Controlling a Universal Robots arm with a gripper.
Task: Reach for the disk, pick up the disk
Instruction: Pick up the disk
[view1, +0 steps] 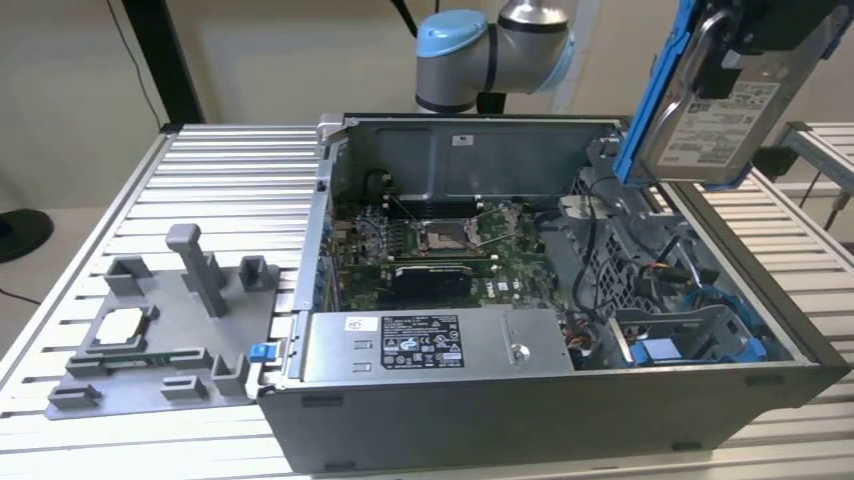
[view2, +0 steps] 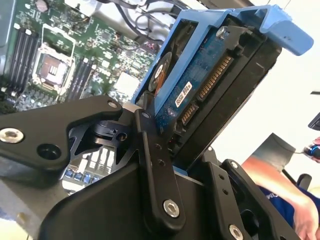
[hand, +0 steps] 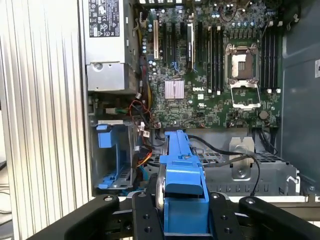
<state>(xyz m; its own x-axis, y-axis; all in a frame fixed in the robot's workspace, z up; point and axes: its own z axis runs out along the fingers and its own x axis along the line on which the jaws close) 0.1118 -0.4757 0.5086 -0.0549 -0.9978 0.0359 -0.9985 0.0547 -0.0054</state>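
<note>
Blue plastic edges the disk (view1: 707, 95), which is held well above the open computer case (view1: 534, 300) at the exterior view's right, its white printed label turned toward that camera. In both wrist views the jaws are seen clenched on the disk: black fingers (view2: 155, 165) press against its lower end, with the blue frame (hand: 182, 175) standing up between them. In the second wrist view the blue circuit side and the row of gold connector contacts are exposed.

A slip is judged the main risk. The grasp appears to be taken at one end only, so the long body could pivot or slide out and drop onto the motherboard (hand: 215, 65) or the blue drive cage (view1: 694, 335) below. The black cables (hand: 235, 150) lying by the bay could also be snagged if the disk is carried low.

Print is present on the disk's white label, on a small white sticker on its circuit side, and on the black label of the power supply (view1: 427, 345), but none of it is read off. On the ribbed tabletop (view1: 200, 170), well apart at the exterior view's left, a grey fixture (view1: 174, 330) carries a small silver chip (view1: 120, 325).
</note>
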